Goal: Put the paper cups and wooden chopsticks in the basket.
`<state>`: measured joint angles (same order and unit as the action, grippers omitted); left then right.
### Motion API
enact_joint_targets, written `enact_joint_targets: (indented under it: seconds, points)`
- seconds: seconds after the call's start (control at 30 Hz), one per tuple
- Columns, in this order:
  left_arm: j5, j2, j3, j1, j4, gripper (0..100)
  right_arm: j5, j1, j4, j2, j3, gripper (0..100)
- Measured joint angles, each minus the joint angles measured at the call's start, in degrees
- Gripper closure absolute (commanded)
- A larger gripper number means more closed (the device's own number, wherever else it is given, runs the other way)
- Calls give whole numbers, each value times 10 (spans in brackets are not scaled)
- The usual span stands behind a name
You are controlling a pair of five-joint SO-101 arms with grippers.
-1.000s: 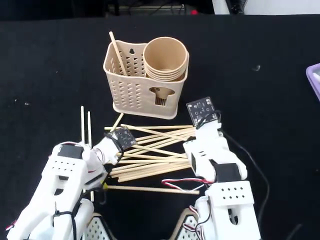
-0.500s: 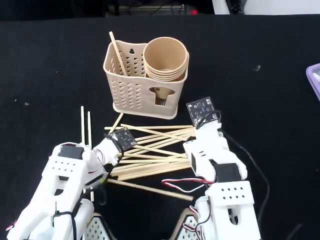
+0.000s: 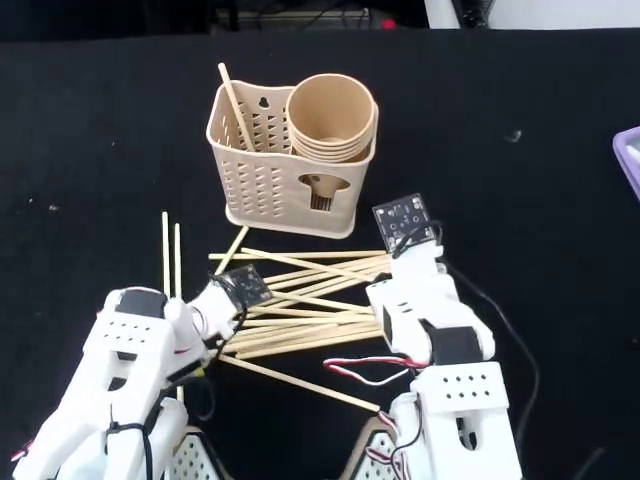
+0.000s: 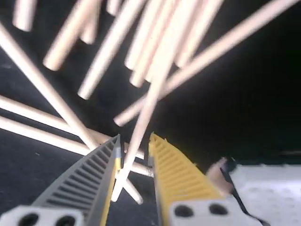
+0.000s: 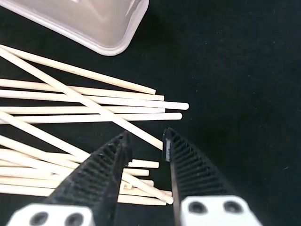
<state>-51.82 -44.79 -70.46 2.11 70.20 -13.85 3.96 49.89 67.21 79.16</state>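
The basket [image 3: 262, 192] stood at the upper centre of the high view. The stacked paper cups [image 3: 331, 108] were already in its right compartment, and one upright stick [image 3: 234, 102] leaned in the left one. Below it, a loose pile of chopsticks [image 3: 305, 300] lay fanned between the two arms, with two strays [image 3: 171, 252] off to the left.

The right gripper [image 5: 146, 133] hung over the pile's right ends with its jaws apart and nothing in them. The left gripper [image 4: 134, 137] had its jaws drawn nearly together on a single chopstick [image 4: 160, 80], apparently pinching it close to one end. In the high view that chopstick slanted up to the right, into the pile.

An end grip like that was the main risk. The long free length could pivot or slide out during the lift. It could also sweep the pile and scatter sticks. If it arrived tilted, it might catch the basket's rim and tip the light basket. A neighbouring stick could be dragged along too.

The table [image 3: 520, 220] was covered in black cloth, which gave the round sticks little to stop them rolling. A purple object [image 3: 630, 160] showed at the right edge, and dark clutter ran along the top of the frame.
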Motion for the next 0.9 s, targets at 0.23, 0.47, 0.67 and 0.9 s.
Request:
enact_joint_targets:
  seconds: [0.23,0.47,0.67,0.9]
  points:
    - [0,0,22,0,19,923,0,0,0,0,0,874]
    - [0,0,24,0,18,948,0,0,0,0,0,874]
    - [1,0,24,-1,-18,948,0,0,0,0,0,874]
    - [1,0,24,2,-34,948,0,0,0,0,0,874]
